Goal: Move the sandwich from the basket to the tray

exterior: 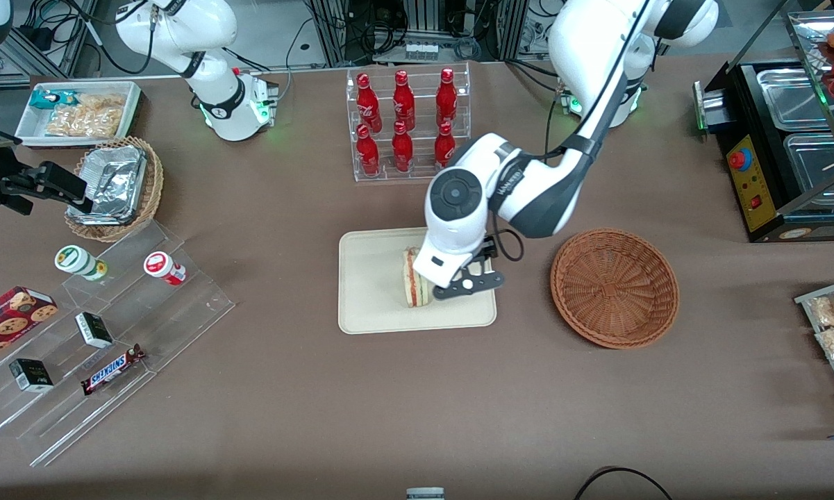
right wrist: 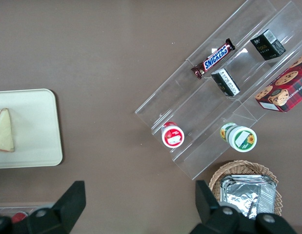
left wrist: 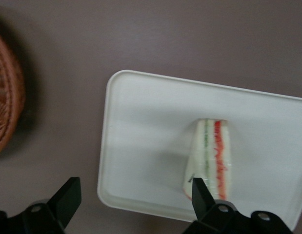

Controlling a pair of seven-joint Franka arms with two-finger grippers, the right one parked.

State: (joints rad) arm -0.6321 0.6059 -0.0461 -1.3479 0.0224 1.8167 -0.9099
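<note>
The sandwich (exterior: pixel 412 279) stands on its edge on the cream tray (exterior: pixel 375 305), red and green filling stripes showing (left wrist: pixel 213 153). My left gripper (exterior: pixel 466 283) hovers well above the tray (left wrist: pixel 141 126), beside the sandwich on the basket's side. It is open (left wrist: pixel 135 191) with nothing between its fingers; one fingertip (left wrist: pixel 198 191) overlaps the sandwich's corner in the wrist view. The reddish-brown basket (exterior: pixel 614 286) sits empty beside the tray, toward the working arm's end, its rim visible (left wrist: pixel 5 97). The parked arm's wrist view also catches the sandwich (right wrist: pixel 4 130) on the tray (right wrist: pixel 38 131).
A clear rack of red bottles (exterior: pixel 406 125) stands farther from the camera than the tray. Stepped acrylic shelves with snacks (exterior: pixel 111 333), a tan basket with foil container (exterior: pixel 118 184) and a white bin (exterior: pixel 80 111) lie toward the parked arm's end. A black food warmer (exterior: pixel 791 146) stands at the working arm's end.
</note>
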